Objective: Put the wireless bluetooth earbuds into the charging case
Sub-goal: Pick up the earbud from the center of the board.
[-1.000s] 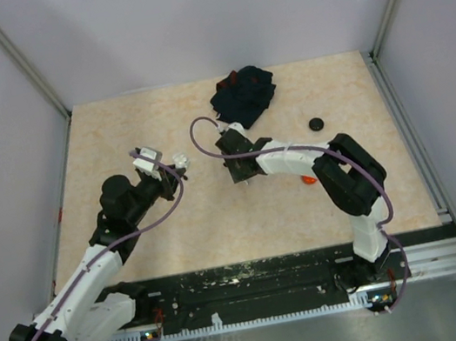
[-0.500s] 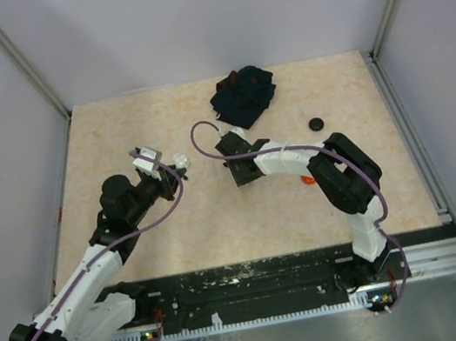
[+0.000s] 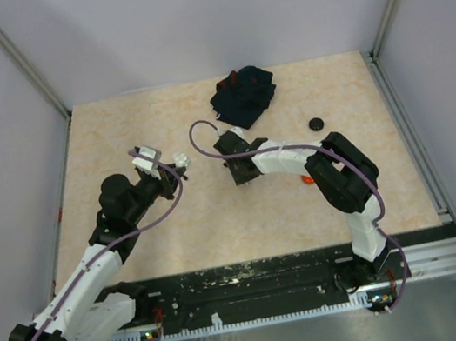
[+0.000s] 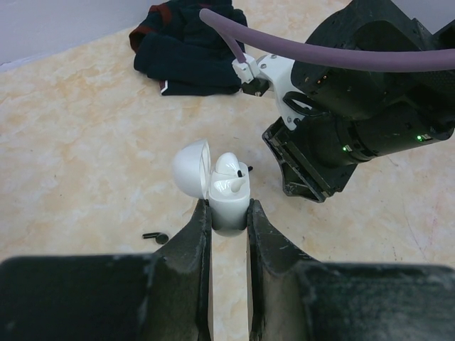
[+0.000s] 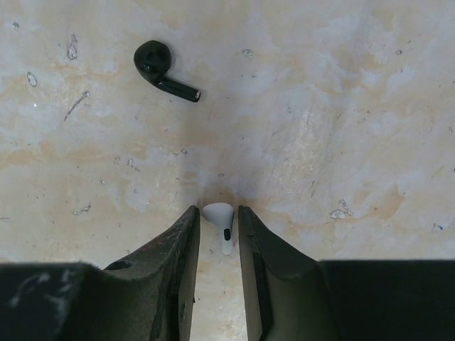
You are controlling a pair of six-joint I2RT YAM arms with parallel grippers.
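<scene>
My left gripper (image 4: 229, 213) is shut on the white charging case (image 4: 227, 200) and holds it above the table, lid open to the left. One white earbud (image 4: 229, 170) sits in the case. The case also shows in the top view (image 3: 180, 158) at my left gripper (image 3: 174, 166). My right gripper (image 5: 217, 222) is down at the table. Its fingers straddle a second white earbud (image 5: 220, 219) lying there, with thin gaps on both sides. A black earbud (image 5: 160, 65) lies on the table ahead of it to the left. My right gripper (image 3: 242, 175) is near the table's middle.
A dark navy cloth (image 3: 243, 95) lies at the back. A black puck (image 3: 316, 124) is at the right and an orange-red piece (image 3: 308, 180) shows under my right arm. A black earbud (image 4: 156, 236) lies below the held case.
My right arm has shifted slightly left and its gripper has settled at the table. My left arm and the case have barely moved.
</scene>
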